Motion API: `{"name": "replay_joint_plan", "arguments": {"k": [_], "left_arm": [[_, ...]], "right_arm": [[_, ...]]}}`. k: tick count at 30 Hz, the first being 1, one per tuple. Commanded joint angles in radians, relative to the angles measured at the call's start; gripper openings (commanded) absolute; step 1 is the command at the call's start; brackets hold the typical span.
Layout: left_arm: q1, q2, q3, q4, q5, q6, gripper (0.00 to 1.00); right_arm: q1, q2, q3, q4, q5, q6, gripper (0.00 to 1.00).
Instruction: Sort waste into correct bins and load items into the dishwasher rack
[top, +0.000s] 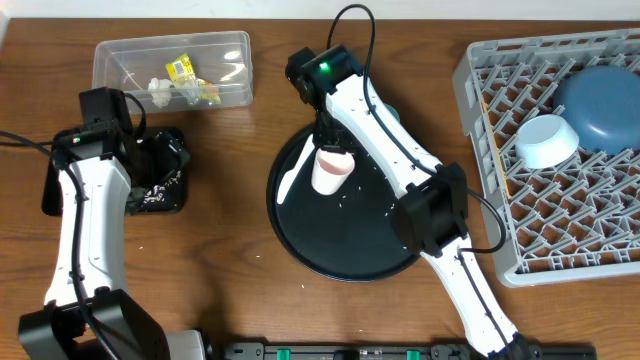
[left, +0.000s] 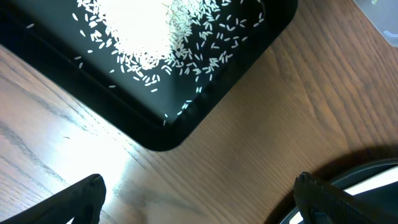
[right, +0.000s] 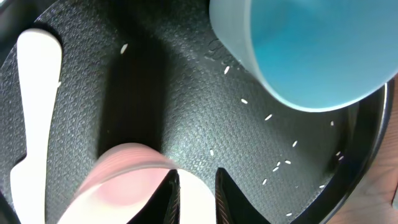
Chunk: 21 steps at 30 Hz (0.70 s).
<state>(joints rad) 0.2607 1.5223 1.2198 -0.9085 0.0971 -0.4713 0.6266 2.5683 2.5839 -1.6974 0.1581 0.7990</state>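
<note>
Round black tray (top: 340, 245) bears pink cup (top: 332, 172) at right tool (right: 196, 198) tips; pinched or not, unclear

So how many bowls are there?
2. The dark-blue bowl and the smaller white bowl both sit in the grey rack, side by side. The robot arms could hide another.

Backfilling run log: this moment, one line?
left gripper open by black rectangular tray; right gripper at pink cup, grip unclear; blue bowl, white bowl in rack
</note>
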Motion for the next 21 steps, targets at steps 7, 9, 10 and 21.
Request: {"name": "replay_joint_plan", "arguments": {"k": [7,9,10,21], "left_arm": [[0.003,0.0,0.006,0.0,-0.016,-0.001,0.98],[0.003,0.0,0.006,0.0,-0.016,-0.001,0.98],[0.003,0.0,0.006,0.0,-0.016,-0.002,0.98],[0.003,0.0,0.006,0.0,-0.016,-0.002,0.98]], "right_arm": [[-0.005,-0.051,0.008,-0.001,-0.039,-0.039,0.19],[-0.005,-0.058,0.008,-0.001,-0.042,-0.056,0.2],[-0.005,-0.06,0.008,-0.001,-0.044,-0.061,0.21],[-0.005,-0.103,0.008,-0.001,-0.082,-0.09,0.27]]}}
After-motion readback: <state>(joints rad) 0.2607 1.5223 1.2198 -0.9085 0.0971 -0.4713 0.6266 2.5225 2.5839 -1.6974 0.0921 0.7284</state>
